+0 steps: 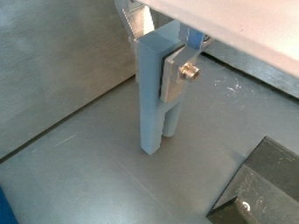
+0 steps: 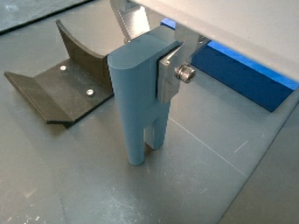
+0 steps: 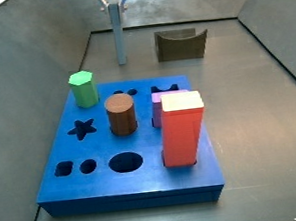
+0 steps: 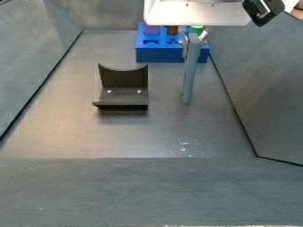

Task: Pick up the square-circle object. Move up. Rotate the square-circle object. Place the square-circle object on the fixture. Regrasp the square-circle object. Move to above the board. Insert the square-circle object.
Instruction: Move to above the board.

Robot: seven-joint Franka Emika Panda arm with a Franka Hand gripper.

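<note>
Square-circle object (image 1: 152,96), a slim, long, pale steel-blue peg, stands upright with its lower end at the dark grey floor (image 4: 142,133), and we see it gripped near its top by the gripper (image 1: 163,54), whose flat silver fingers (image 1: 179,74) are clenched against its sides; a small screw shows on one finger plate in both wrist views. We also find the peg in a wrist view (image 2: 140,101), where its rounded top edge and a slot cut into its lower end are visible. In a side view (image 3: 119,40) the peg hangs straight down from the gripper (image 3: 115,7) at the far end of the work area, behind the board and to one side of the fixture (image 3: 180,44), a small dark olive-brown block with a curved U-shaped notch in its top, standing apart from it. In a side view the fixture (image 4: 120,87) lies on the floor well clear of the peg (image 4: 187,73). We see the board (image 3: 130,165), a large flat bright-blue slab with star, circle and other cut-outs, carrying a green hexagonal peg (image 3: 82,89), a brown cylinder (image 3: 121,115) and a tall red block with a white top (image 3: 181,129).
</note>
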